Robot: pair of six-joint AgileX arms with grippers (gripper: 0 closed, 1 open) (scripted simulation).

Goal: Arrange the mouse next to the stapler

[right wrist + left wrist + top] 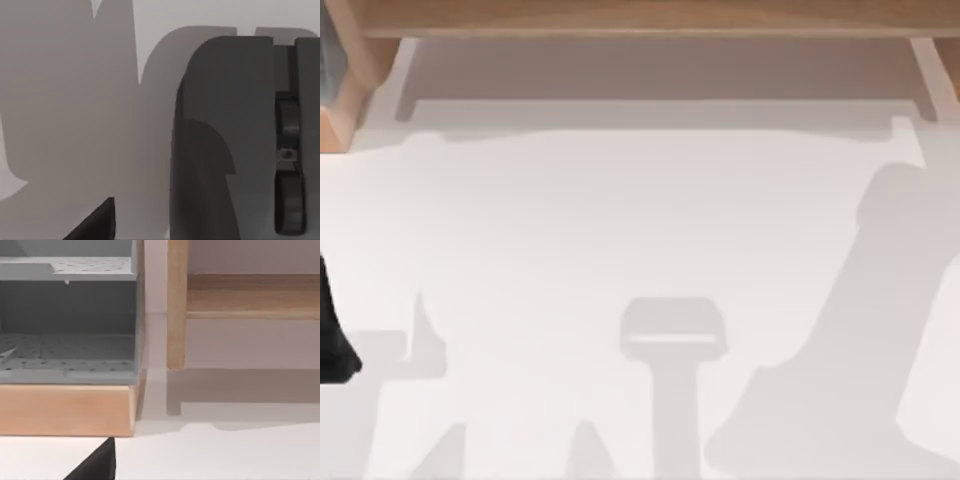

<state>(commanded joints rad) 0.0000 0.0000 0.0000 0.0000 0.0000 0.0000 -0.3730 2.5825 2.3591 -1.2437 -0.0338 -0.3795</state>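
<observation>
- Mouse [225,125] lies on the white surface [620,220], which is the largest element and carries broad grey shadows of both arms in the top view.
- Wooden shelf frame [640,18]: runs along the far edge of the surface. One upright post [177,305] of it stands on the surface in the left wrist view.
- Grey perforated organizer [65,325]: two tiers, seated on a wooden base [65,410] just beside the post.
- Mouse body: dark grey, close in front of the right wrist camera, resting flat. I cannot tell where on the surface it sits.
- Left arm [332,330]: a dark section shows at the left edge of the surface. I cannot tell the state of its gripper.
- Right gripper [95,225]: a dark corner of it shows near the mouse, apart from it. I cannot tell its state.
- Scroll wheel [289,130]: set in the slot along the mouse's top.
</observation>
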